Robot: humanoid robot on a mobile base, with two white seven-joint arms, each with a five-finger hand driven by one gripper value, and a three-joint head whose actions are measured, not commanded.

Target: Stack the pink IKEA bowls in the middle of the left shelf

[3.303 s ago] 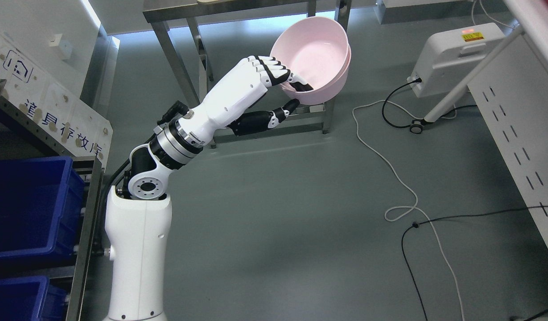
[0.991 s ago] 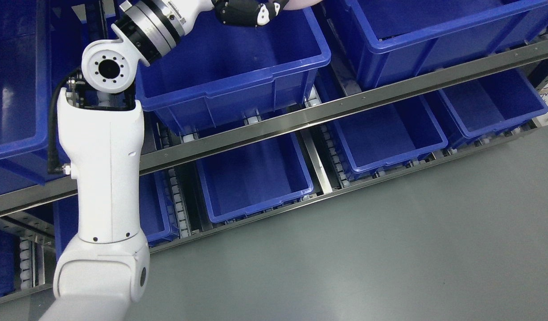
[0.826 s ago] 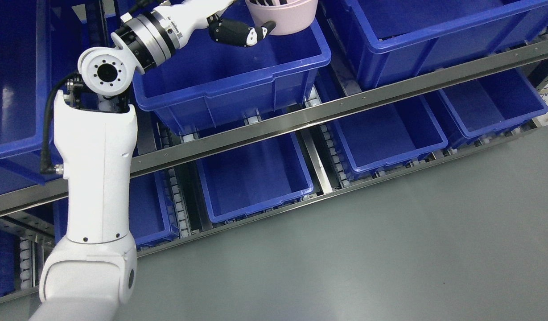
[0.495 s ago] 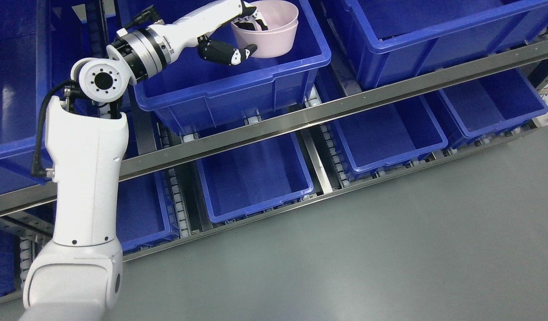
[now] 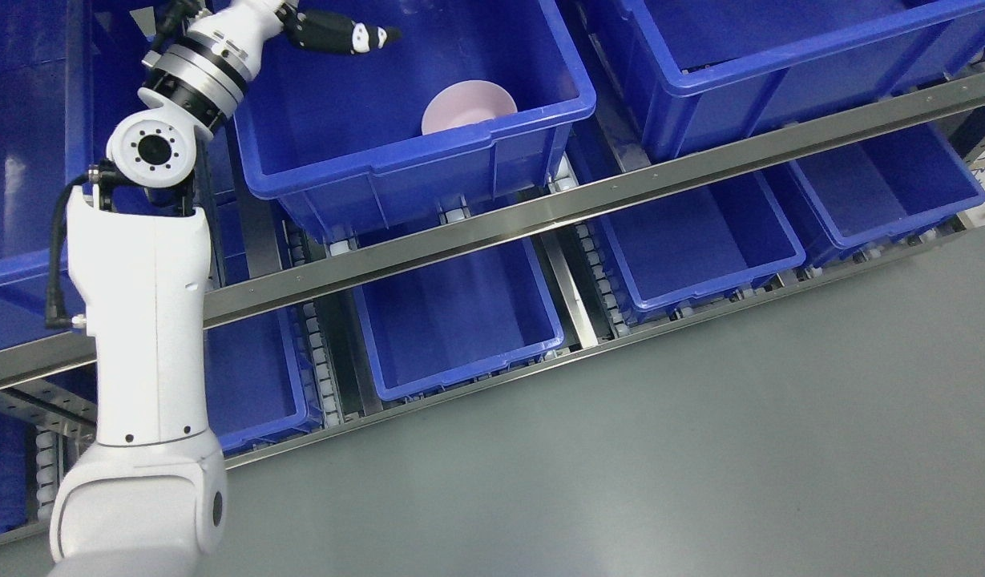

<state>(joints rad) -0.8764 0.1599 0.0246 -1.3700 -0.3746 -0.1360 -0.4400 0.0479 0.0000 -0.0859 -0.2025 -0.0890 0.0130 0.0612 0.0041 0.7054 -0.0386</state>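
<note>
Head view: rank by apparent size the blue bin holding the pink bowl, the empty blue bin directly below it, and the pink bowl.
1. Blue bin holding the bowl, though it sits nearer the camera.
2. Empty blue bin below.
3. Pink bowl, partly hidden by the bin wall.

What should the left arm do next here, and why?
Probably draw the left hand up and back out of the blue bin. The pink bowl sits inside the bin apart from the hand, which holds nothing, so the placement looks done.
</note>
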